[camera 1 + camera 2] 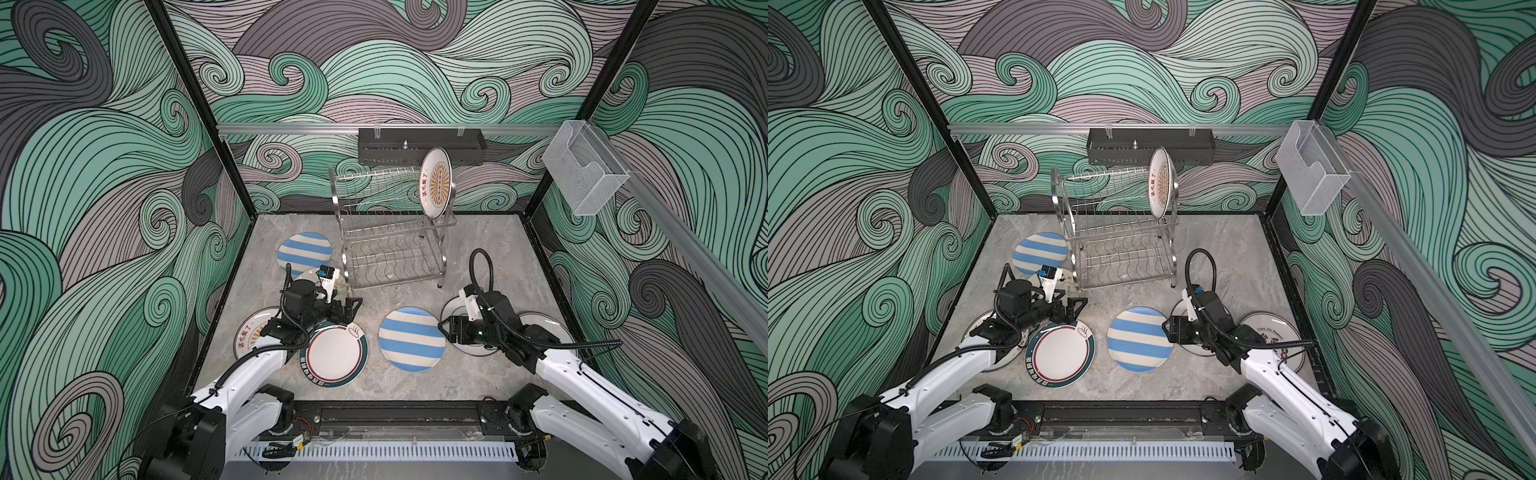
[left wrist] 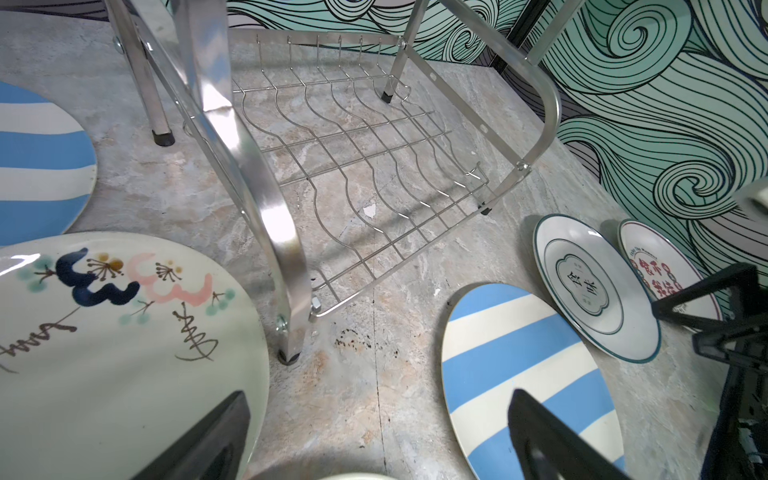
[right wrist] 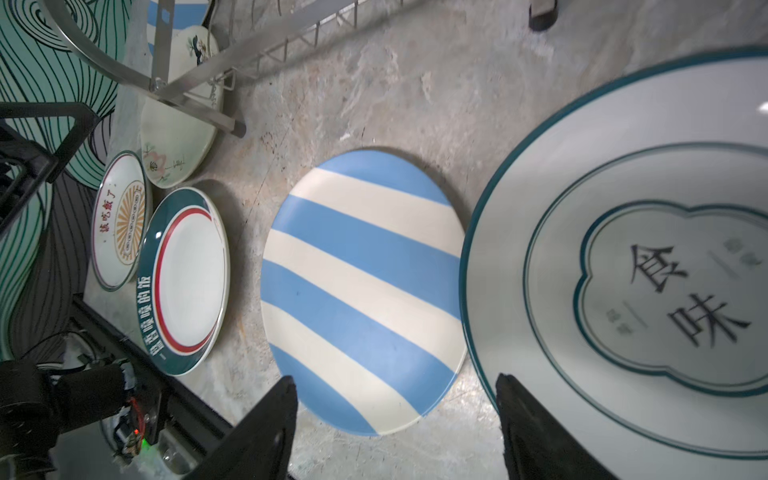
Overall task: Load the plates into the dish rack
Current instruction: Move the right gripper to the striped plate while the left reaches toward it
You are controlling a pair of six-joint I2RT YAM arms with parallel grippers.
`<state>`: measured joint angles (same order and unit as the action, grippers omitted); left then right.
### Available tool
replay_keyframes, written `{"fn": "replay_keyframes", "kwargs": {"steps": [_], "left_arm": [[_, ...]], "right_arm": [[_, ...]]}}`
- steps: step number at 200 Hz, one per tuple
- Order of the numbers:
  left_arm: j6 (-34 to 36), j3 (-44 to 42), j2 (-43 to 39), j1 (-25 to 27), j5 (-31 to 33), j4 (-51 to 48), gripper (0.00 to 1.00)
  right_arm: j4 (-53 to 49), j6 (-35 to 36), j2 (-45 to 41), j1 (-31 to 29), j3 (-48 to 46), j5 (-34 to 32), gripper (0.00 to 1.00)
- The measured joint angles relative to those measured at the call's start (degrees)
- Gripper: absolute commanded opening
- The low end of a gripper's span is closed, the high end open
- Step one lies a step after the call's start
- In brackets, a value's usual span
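The steel dish rack (image 1: 390, 232) stands at the back of the table, with one orange sunburst plate (image 1: 435, 183) upright at the right end of its upper tier. A blue-and-white striped plate (image 1: 412, 338) lies flat in the middle. My right gripper (image 1: 443, 330) hovers open at that plate's right edge. In the right wrist view its fingers straddle the striped plate's rim (image 3: 365, 291), beside a teal-rimmed white plate (image 3: 623, 270). My left gripper (image 1: 351, 305) is open and empty above the table near the rack's front left leg (image 2: 289, 353).
Flat on the table lie another striped plate (image 1: 304, 252), a painted plate (image 2: 104, 332), a teal-and-red-ringed plate (image 1: 333, 353), a sunburst plate (image 1: 249, 332) and a red-lettered plate (image 1: 548, 328). A black tray (image 1: 419, 145) and a silver mesh basket hang on the rails.
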<state>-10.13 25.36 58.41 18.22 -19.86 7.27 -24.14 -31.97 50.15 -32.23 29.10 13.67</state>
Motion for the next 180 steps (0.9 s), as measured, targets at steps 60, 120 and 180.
{"fn": "replay_keyframes", "kwargs": {"steps": [60, 120, 180], "left_arm": [[0.55, 0.00, 1.49, 1.62, -0.22, -0.22, 0.99], [0.33, -2.95, 0.35, 3.37, -0.37, -0.48, 0.98], [0.33, -4.15, -0.13, 4.72, -0.61, -0.44, 0.98]], "right_arm": [[-0.13, -5.11, 0.37, -3.63, -4.09, 3.17, 0.75], [4.79, -7.10, 5.88, -4.57, -7.48, 4.52, 0.75], [11.39, -6.93, 11.91, -4.83, -7.72, 4.68, 0.75]]}}
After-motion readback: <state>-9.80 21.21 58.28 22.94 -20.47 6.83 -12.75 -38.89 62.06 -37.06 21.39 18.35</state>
